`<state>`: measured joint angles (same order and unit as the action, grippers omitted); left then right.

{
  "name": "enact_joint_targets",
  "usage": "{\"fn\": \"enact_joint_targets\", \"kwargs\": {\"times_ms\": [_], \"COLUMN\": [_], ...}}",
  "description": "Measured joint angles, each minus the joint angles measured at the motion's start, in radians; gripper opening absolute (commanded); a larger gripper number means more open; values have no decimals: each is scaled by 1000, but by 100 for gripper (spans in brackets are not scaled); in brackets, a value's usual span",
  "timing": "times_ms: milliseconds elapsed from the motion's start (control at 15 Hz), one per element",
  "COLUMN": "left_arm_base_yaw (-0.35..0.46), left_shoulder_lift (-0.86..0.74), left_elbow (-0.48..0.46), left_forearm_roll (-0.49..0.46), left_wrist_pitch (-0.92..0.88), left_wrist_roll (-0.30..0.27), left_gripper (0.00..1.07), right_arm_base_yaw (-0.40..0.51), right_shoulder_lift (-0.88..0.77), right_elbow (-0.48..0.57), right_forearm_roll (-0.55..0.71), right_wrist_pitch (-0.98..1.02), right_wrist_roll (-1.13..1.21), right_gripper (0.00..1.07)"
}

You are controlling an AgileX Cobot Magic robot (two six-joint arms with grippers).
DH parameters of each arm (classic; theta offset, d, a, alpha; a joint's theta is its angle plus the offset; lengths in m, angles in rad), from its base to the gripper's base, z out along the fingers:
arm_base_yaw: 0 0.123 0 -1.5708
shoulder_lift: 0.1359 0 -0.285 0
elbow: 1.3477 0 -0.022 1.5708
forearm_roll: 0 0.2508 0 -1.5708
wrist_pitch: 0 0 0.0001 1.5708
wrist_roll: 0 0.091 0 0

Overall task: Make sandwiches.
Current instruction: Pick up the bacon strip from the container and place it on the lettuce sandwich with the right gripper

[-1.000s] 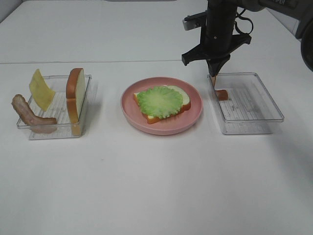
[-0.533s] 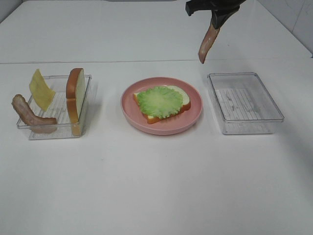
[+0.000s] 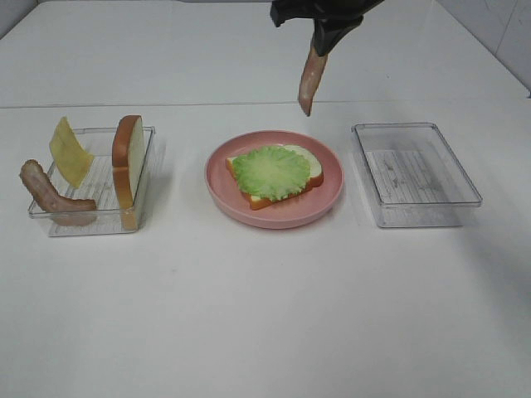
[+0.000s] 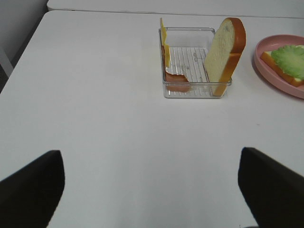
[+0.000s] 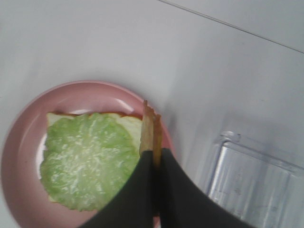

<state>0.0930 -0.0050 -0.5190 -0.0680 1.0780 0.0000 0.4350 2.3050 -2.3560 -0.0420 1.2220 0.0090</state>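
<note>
My right hand (image 3: 320, 40) pinches the top end of a bacon strip (image 3: 309, 81), which dangles high above the bench (image 3: 265, 315), off the one o'clock edge of the pink plate (image 3: 217, 184). I should carry it toward seven o'clock, centre it over the lettuce leaf (image 3: 270, 172), lower it, then lay it flat. The strip is pinkish-brown, slender and nearly straight. My left hand (image 4: 150, 161) gapes wide, empty.

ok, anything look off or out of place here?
Minor only: in the left tray, one bacon strip leans on the outer wall, its end poking past the rim. The bread slice there stands on edge. The right pincer holds a second strip hanging down; nothing spilled.
</note>
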Motion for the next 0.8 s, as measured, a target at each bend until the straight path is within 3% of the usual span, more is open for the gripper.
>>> {"fn": "enact_joint_targets", "kwargs": {"times_ms": [400,800], "left_arm_base_yaw": [0,0], "left_shoulder_lift": [0,0], "left_elbow": [0,0], "left_forearm_roll": [0,0], "left_wrist_pitch": [0,0], "left_wrist_roll": [0,0], "left_gripper": [91,91], "right_arm_base_yaw": [188,218], "right_shoulder_lift": [0,43], "right_elbow": [0,0], "right_forearm_roll": [10,26], "right_wrist_pitch": [0,0], "right_wrist_roll": [0,0], "right_gripper": [0,0]}}
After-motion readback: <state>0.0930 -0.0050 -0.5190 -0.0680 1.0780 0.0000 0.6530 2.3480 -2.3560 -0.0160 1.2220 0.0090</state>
